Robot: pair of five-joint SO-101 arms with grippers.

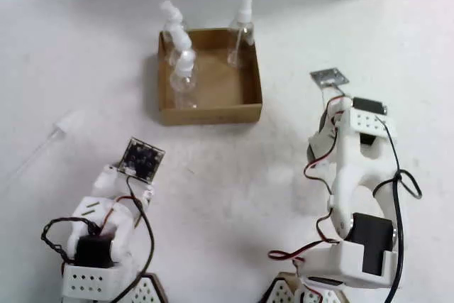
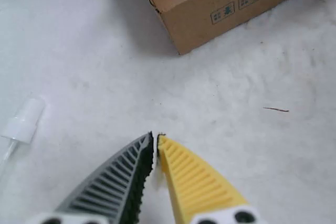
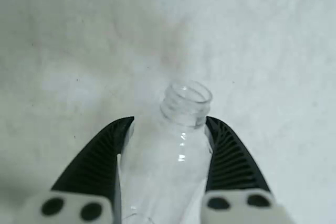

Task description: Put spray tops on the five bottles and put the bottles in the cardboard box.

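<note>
Bottle (image 3: 181, 145) uncapped in right claw (image 3: 169, 121), left claw (image 2: 156, 136) closed

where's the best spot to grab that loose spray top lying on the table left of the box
Grip the spray top by its thick white head, not the thin dip tube. It lies flat on its side, so probably come down from above with the left gripper, closing across the head.
</note>
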